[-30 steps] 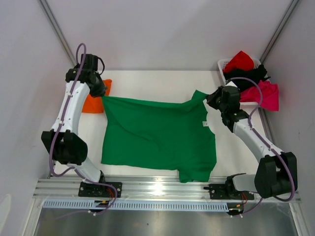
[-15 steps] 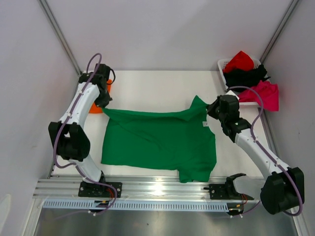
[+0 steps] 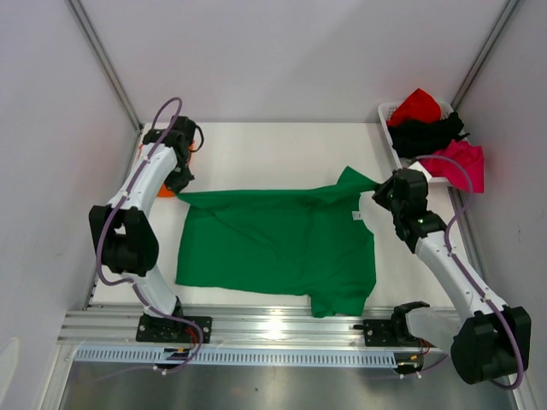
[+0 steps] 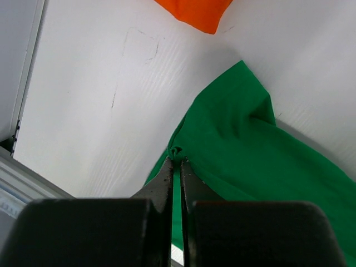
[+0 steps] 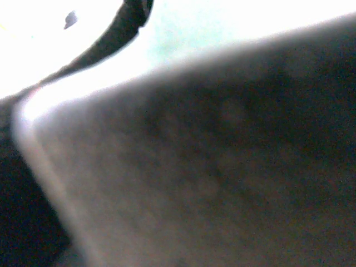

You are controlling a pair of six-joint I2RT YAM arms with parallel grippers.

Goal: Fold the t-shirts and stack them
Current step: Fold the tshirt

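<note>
The green t-shirt (image 3: 273,248) is lying across the middle of the table (image 3: 282,141), its far edge stretching between both arms. The left jaws are pinching its far-left corner near the orange t-shirt (image 4: 194,11); the right jaws are gripping its far-right sleeve.

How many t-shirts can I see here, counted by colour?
green t-shirt: 1
orange t-shirt: 1
red t-shirt: 1
black t-shirt: 1
magenta t-shirt: 1
Total: 5, as far as the heap at the far right shows.
</note>
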